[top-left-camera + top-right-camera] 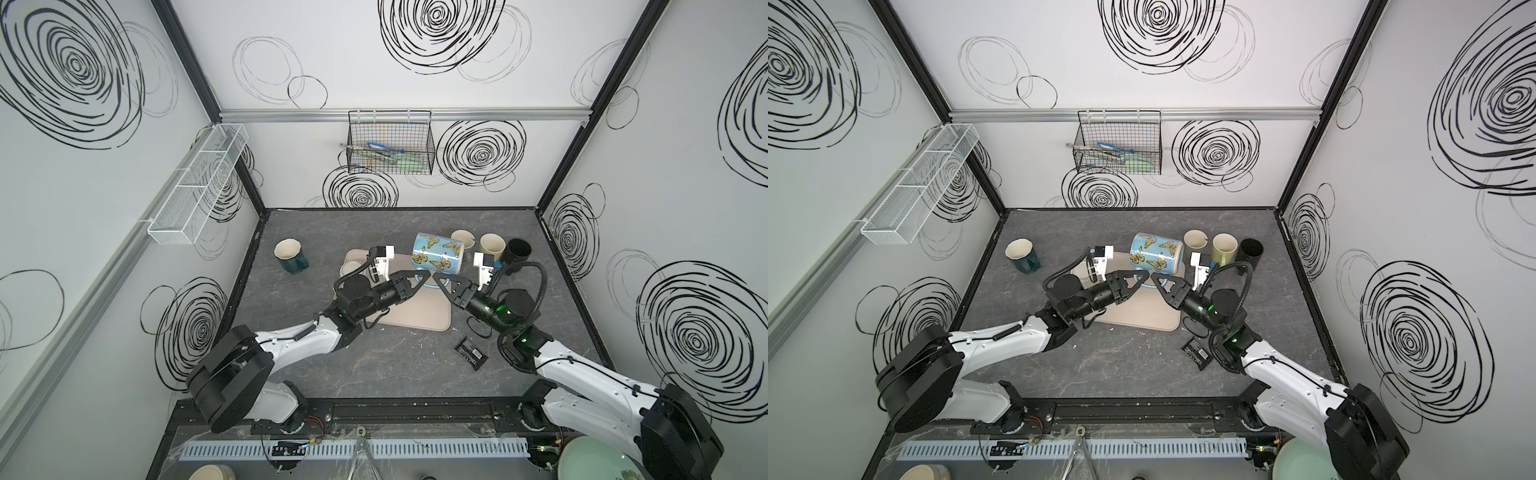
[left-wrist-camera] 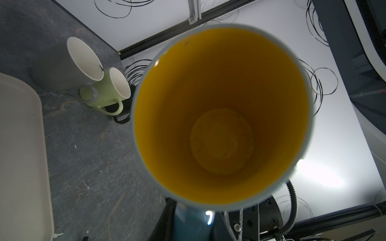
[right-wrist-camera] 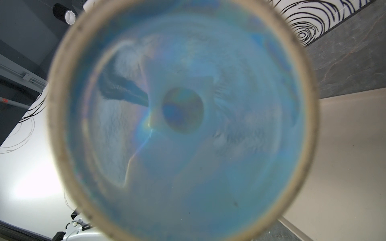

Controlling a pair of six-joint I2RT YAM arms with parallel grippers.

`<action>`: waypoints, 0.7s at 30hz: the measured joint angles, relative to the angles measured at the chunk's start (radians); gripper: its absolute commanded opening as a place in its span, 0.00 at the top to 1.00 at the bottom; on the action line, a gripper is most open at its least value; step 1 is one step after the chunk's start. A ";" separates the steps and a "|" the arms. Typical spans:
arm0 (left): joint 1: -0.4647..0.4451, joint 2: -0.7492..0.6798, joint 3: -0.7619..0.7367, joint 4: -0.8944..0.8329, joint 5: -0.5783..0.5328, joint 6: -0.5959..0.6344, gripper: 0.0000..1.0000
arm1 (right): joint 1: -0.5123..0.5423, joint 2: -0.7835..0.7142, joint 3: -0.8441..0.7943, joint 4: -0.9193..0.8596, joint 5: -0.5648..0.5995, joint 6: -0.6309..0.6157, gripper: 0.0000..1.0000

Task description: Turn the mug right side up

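The mug (image 1: 436, 255), lying sideways above the tray (image 1: 415, 320), was clenched at its handle (image 2: 188, 223) by the left claw (image 1: 426, 275) and, as it seemed, the right claw (image 1: 435, 277). Before the upward turn, one grip had to be released.

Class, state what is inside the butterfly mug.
Nothing: in the left wrist view the butterfly mug shows bare yellow walls and bottom. Both top views show only its outside.
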 measured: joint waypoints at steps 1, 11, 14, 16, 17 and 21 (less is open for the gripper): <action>0.000 0.001 0.000 0.003 0.002 0.001 1.00 | 0.000 -0.002 0.003 -0.005 0.000 -0.004 1.00; 0.000 0.001 0.004 -0.003 0.009 0.017 1.00 | 0.000 -0.011 0.006 -0.025 0.003 -0.021 0.88; 0.000 0.001 0.009 -0.023 0.007 0.024 1.00 | 0.000 -0.011 0.007 -0.037 0.005 -0.027 0.71; -0.002 0.001 0.020 -0.046 0.008 0.045 1.00 | 0.000 -0.011 0.008 -0.059 0.007 -0.037 0.65; -0.003 0.001 0.029 -0.063 0.008 0.055 1.00 | 0.001 -0.011 0.008 -0.074 0.008 -0.041 0.63; -0.008 0.001 0.050 -0.126 0.003 0.098 1.00 | 0.002 -0.011 0.008 -0.106 0.008 -0.053 0.56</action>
